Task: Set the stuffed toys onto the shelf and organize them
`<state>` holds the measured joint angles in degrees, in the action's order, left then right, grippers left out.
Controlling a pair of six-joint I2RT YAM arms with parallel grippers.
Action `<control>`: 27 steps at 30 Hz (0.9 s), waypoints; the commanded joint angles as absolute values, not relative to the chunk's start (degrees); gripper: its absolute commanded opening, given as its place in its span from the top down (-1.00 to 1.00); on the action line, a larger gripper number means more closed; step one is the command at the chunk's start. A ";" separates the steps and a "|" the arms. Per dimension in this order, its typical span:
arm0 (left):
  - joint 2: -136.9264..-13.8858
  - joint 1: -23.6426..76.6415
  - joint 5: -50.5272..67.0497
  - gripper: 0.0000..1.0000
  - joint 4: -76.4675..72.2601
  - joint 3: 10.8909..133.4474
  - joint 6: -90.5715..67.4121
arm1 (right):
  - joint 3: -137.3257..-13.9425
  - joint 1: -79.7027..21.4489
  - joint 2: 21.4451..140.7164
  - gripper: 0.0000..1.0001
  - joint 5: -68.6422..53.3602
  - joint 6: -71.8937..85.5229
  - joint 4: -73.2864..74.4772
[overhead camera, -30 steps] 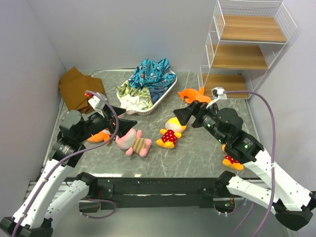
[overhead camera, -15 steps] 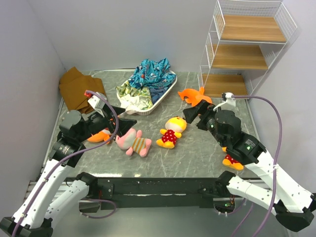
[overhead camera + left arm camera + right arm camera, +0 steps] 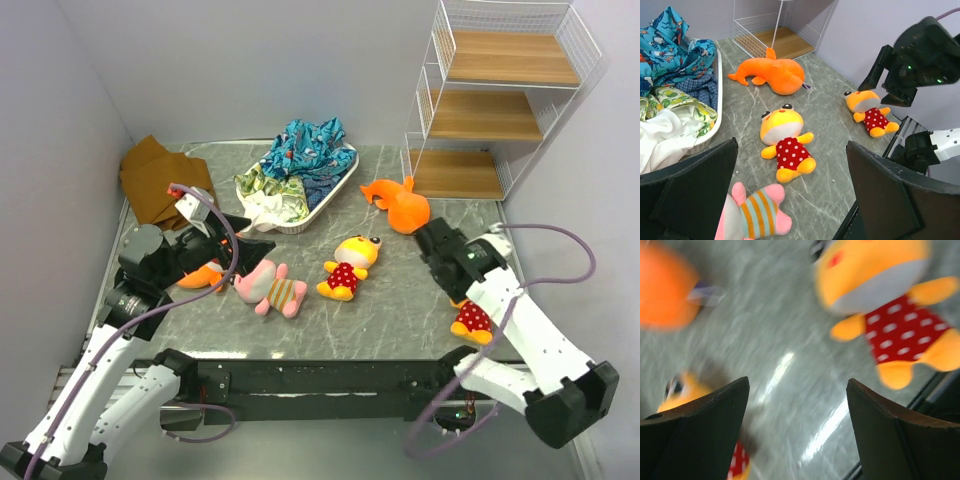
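Two claws, both mine, each with fingers spread and nothing between them. My left claw [image 3: 258, 238] hangs above the pink toy [image 3: 272, 290], lower left of the top view. My right claw [image 3: 424, 236] is right of centre, near the orange shark [image 3: 398, 208]. The central yellow toy [image 3: 350, 265] lies on the table [image 3: 400, 310]. The shelf [image 3: 500, 115] stands upper right.

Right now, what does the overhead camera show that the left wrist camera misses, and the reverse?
Only overhead: the brown cloth, the upper boards of the shelf, and an orange toy by the left gripper. Only left wrist: a purple tag on the orange shark. Both: that shark, the middle yellow toy, the right-hand yellow toy, the pink toy, the tray.
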<state>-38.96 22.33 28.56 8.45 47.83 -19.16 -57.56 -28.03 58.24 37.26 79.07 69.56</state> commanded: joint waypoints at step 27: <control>-40.69 22.59 30.41 -0.93 6.42 47.55 -19.34 | -42.54 4.31 68.48 0.97 35.61 51.87 38.96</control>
